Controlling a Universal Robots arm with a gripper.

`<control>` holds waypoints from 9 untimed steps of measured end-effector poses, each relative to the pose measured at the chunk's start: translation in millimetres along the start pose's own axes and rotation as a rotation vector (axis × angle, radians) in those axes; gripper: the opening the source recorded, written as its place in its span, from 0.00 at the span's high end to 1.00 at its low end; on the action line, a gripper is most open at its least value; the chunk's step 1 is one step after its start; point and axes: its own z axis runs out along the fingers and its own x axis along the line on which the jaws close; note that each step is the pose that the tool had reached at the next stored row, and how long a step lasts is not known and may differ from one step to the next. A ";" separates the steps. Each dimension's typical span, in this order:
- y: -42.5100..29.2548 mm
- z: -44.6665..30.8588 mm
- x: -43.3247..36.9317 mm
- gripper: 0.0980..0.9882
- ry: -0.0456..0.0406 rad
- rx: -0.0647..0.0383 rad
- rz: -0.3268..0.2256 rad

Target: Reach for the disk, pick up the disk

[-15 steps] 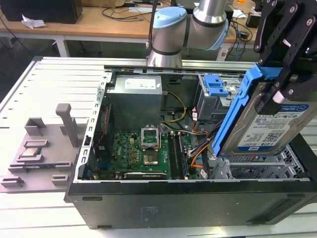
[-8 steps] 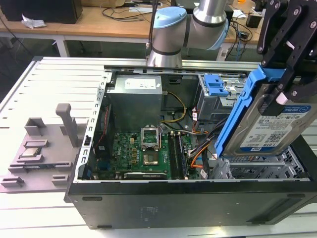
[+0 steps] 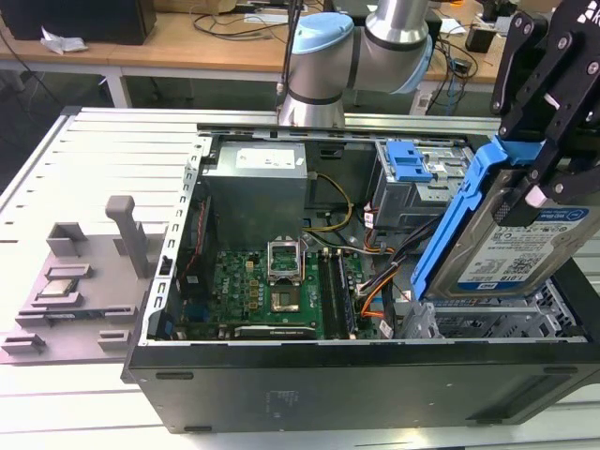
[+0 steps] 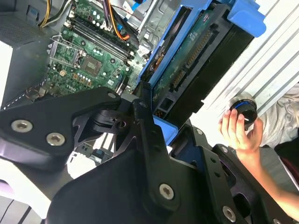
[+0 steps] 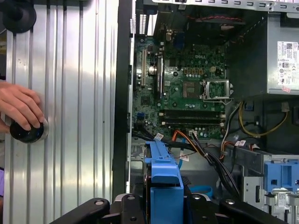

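The disk [image 3: 511,248] is being gripped by the tool [image 3: 547,141], clenched on its upper blue-framed edge, and is being held tilted above the drive bay at the exterior view's right of the open computer case [image 3: 309,389], apparently so that cables are cleared. A person's hand [image 5: 18,107] is being rested on a black knob [image 5: 27,130] on the desk [image 5: 70,140].

You have a ribbed silver metal worktop [image 3: 112,150] under bright, even light; at the far side, wooden desks [image 3: 141,52] strewn with cables [image 3: 234,23].
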 end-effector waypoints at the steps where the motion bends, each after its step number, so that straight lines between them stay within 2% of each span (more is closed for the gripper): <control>1: -3.1 1.1 -1.1 0.70 0.0000 -0.001 0.000; 9: -24.8 5.7 -9.5 0.70 -0.0001 -0.008 0.000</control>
